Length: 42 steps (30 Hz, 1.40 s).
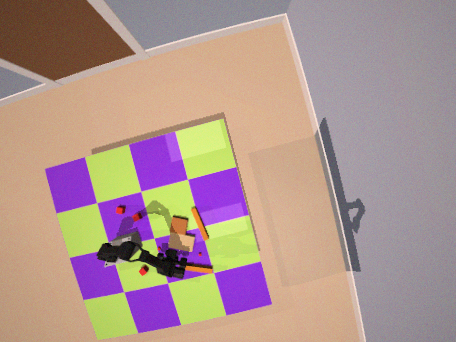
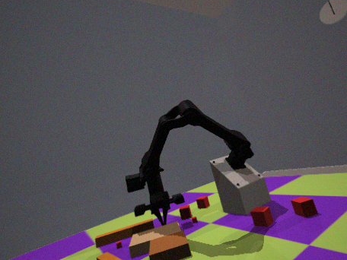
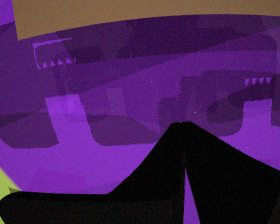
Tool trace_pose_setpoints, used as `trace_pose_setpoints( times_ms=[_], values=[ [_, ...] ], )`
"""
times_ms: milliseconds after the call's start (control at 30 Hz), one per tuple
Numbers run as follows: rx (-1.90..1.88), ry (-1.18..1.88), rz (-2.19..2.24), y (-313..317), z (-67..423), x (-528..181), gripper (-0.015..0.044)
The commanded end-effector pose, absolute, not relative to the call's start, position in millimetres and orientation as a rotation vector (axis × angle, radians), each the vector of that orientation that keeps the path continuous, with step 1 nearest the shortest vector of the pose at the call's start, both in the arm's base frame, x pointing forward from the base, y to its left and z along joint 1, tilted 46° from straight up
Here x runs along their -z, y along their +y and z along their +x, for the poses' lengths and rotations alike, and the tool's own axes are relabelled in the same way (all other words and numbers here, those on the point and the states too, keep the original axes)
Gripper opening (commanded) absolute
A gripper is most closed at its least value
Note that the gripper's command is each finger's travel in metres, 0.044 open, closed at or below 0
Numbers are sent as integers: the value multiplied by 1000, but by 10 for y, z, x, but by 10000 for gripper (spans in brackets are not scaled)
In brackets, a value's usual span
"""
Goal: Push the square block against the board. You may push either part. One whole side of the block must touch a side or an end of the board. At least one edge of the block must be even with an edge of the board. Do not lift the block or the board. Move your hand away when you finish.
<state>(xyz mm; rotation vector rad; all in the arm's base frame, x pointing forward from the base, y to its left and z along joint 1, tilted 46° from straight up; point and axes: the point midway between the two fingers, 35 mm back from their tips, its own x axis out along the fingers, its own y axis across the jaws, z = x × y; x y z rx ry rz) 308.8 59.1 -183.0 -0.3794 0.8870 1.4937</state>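
The claw (image 2: pixel 162 220) was pinched fully together with nothing in it, its tips pointing down at the checkered bench (image 2: pixel 323 225) just behind the square block (image 2: pixel 160 241); contact could not be judged. Small red cubes (image 2: pixel 186 211) lay close beside it toward the grey pedestal (image 2: pixel 243 195). The block sat between two orange boards: one (image 1: pixel 200 223) just beside it, long axis running roughly crosswise to the arm's reach, another (image 1: pixel 200 269) partly under the claw.

Overhead, low side, close wrist views
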Motion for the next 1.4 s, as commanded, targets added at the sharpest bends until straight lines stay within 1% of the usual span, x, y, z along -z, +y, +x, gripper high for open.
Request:
trace_pose_setpoints(
  times_ms=[0, 67, 200, 400, 867, 1367],
  values=[
    [-1494, 883, -387, 535, 3087, 1877, 0],
    [-1493, 887, -380, 547, 3086, 1830, 0],
    [-1493, 885, -389, 199, 3163, 1481, 0],
    [-1493, 885, -390, 177, 3165, 1458, 0],
    [-1236, 1176, -76, 544, 3268, 1092, 0],
    [-898, 1463, 308, 999, 3245, 630, 0]
  ],
)
